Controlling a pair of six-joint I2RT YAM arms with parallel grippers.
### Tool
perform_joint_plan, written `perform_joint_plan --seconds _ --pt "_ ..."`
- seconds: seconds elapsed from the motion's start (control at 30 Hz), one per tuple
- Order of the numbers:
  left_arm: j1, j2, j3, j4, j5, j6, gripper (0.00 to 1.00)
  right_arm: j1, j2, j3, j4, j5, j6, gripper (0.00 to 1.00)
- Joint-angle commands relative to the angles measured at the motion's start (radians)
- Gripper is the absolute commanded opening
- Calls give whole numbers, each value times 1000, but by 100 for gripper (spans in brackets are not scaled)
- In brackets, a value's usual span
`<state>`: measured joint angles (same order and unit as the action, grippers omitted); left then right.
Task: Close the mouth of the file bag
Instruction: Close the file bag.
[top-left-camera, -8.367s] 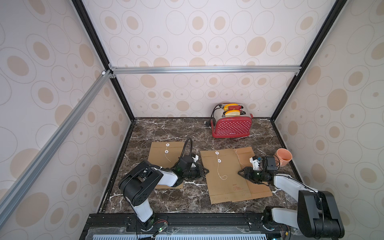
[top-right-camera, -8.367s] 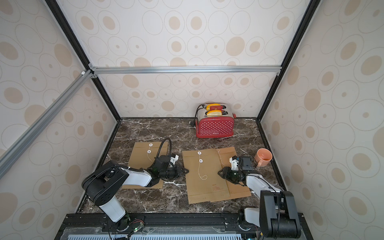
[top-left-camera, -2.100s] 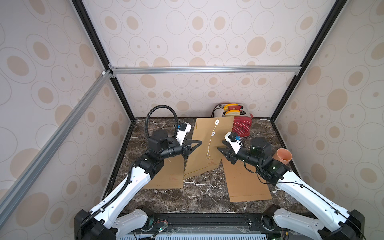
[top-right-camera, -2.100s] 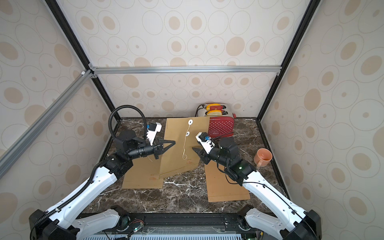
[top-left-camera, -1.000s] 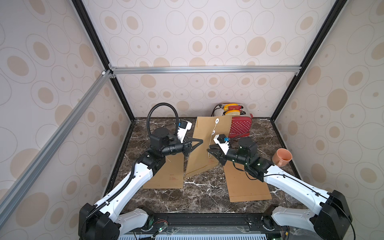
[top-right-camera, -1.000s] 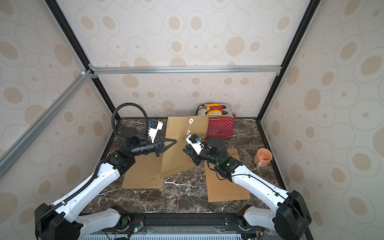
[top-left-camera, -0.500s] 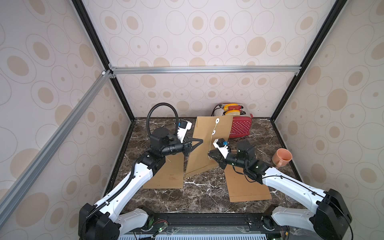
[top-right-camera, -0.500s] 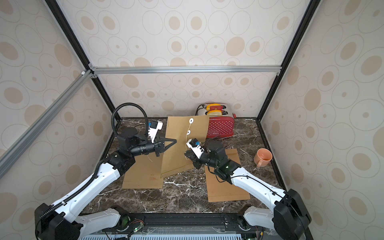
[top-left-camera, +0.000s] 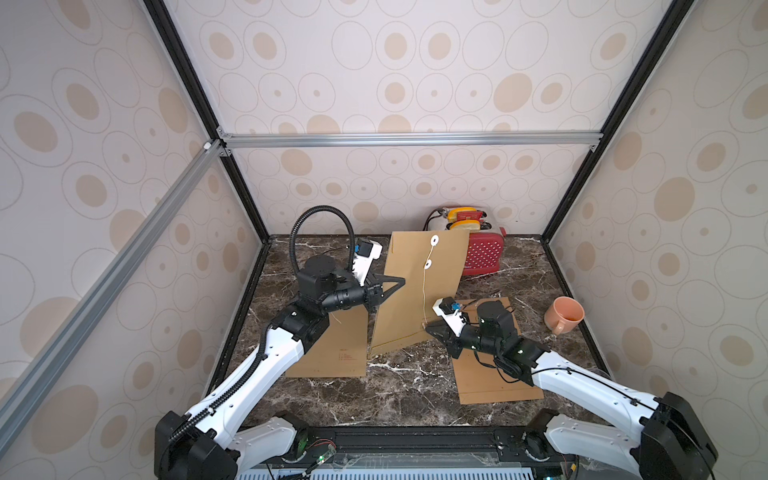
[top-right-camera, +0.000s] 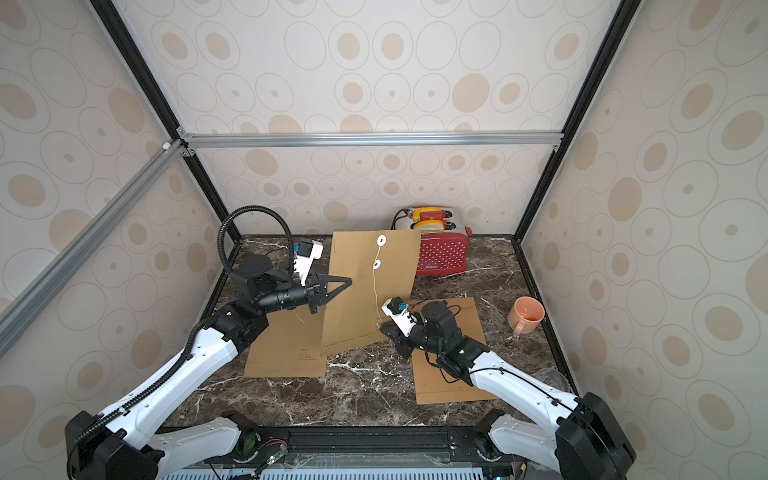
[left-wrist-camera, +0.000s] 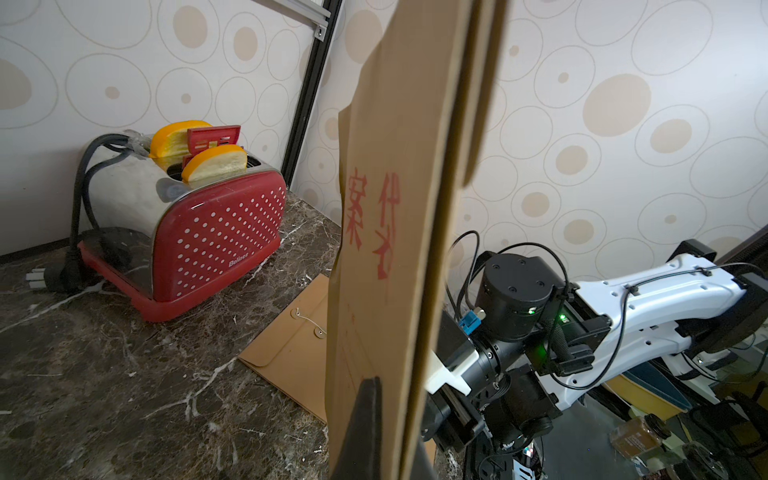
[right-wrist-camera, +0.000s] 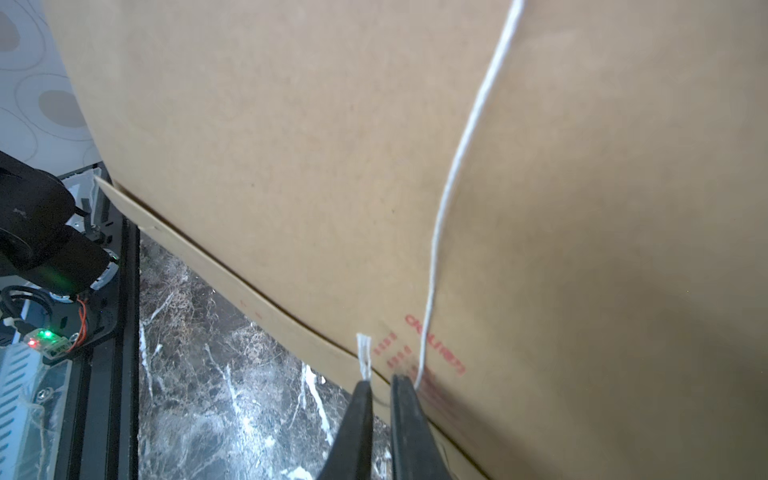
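The brown file bag (top-left-camera: 415, 291) (top-right-camera: 361, 291) is held upright above the marble table, lower corner down. My left gripper (top-left-camera: 400, 281) (top-right-camera: 348, 282) is shut on its left edge; one black finger (left-wrist-camera: 365, 415) presses its printed face (left-wrist-camera: 374, 249). A white string (top-left-camera: 424, 291) (right-wrist-camera: 457, 166) hangs from two white discs (top-left-camera: 434, 240) near the bag's top. My right gripper (top-left-camera: 428, 328) (top-right-camera: 382, 328) (right-wrist-camera: 380, 384) sits at the string's lower end, jaws nearly together on it, with the frayed tip sticking out beside one finger.
A red toaster (top-left-camera: 482, 253) (left-wrist-camera: 208, 228) holding bread stands at the back behind the bag. An orange mug (top-left-camera: 564, 316) sits at the right wall. Two more brown envelopes lie flat: one (top-left-camera: 332, 353) under the left arm, one (top-left-camera: 494, 374) under the right arm.
My right gripper has risen and moved across to the string's lower end and narrowed its jaws on it. The left arm has risen and lifted the bag upright.
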<state>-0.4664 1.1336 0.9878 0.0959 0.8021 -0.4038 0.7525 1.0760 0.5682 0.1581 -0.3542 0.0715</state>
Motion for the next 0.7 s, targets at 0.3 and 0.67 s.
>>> perform_joint_plan --seconds 0.3,0.67 --pt "5 -13 94 -3 -47 27 0 8 -146 -16 -118 158 -52 12" --pt "1 -3 166 54 -39 119 0 8 -184 87 -142 142 -135 33"
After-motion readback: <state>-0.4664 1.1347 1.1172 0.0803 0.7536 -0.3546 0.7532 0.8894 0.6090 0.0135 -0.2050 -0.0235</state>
